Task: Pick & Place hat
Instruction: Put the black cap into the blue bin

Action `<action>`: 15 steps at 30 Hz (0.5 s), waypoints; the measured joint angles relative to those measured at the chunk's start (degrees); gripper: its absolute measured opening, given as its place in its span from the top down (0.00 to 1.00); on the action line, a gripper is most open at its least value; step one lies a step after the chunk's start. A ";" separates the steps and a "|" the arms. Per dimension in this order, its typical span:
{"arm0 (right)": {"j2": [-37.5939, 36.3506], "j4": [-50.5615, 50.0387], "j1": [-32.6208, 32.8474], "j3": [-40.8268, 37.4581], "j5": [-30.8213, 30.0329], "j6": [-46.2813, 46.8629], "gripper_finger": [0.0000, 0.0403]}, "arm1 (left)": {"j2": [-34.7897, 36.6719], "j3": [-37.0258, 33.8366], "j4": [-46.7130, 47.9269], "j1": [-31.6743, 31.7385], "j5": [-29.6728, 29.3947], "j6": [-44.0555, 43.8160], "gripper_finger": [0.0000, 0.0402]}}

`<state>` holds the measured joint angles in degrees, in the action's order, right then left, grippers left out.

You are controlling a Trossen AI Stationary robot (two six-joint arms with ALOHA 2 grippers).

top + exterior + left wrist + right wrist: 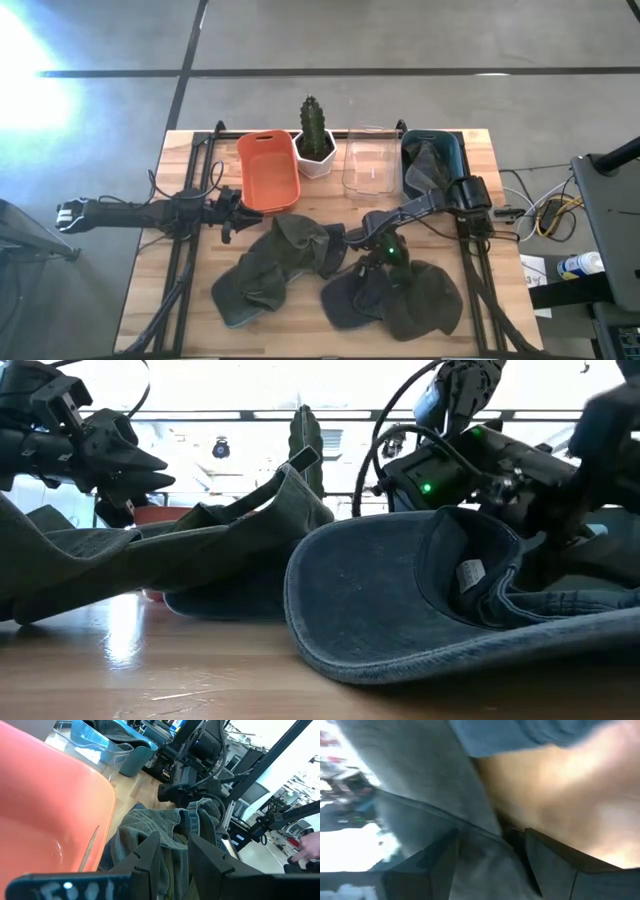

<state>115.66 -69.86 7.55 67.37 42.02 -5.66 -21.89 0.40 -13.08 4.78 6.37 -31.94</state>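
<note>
The right gripper [406, 274] is down among the hats in the middle of the table, its fingers [435, 865] spread apart with grey-green hat cloth lying between them; nothing shows them pinching it. Just beside it, toward the left arm, lie two olive caps, spread over the wood with a dark brim toward the gripper. On the near side of the gripper sits the dark blue hat [352, 298], brim up in the low view [400, 610] with a small white label inside its crown. Touching that one, farther out toward the right edge, is a third olive hat [425, 298].

Behind the right gripper stands a row of containers: an orange bin [268, 170], a white pot holding a cactus [314, 125], a clear plastic bin [372, 160], and a teal bin [432, 160] with another greyish hat [428, 165] already lying in it.

The left gripper [232, 212] hovers above the table just in front of the orange bin, near the olive caps' edge, fingers [150, 852] parted and holding nothing.

The wooden table [180, 300] carries black rails along both sides.
</note>
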 joint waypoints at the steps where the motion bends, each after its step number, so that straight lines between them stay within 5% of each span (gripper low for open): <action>1: -0.07 -0.51 0.03 0.24 -1.65 -0.61 0.45 | 0.00 0.00 -0.02 0.02 -0.02 0.00 0.77; 15: -16.00 -2.17 2.05 1.12 -11.24 1.94 0.45 | -0.02 0.02 0.02 0.00 0.00 0.00 0.77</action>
<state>99.67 -72.04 9.60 68.49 30.78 -3.72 -21.91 0.43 -13.06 4.78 6.37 -31.94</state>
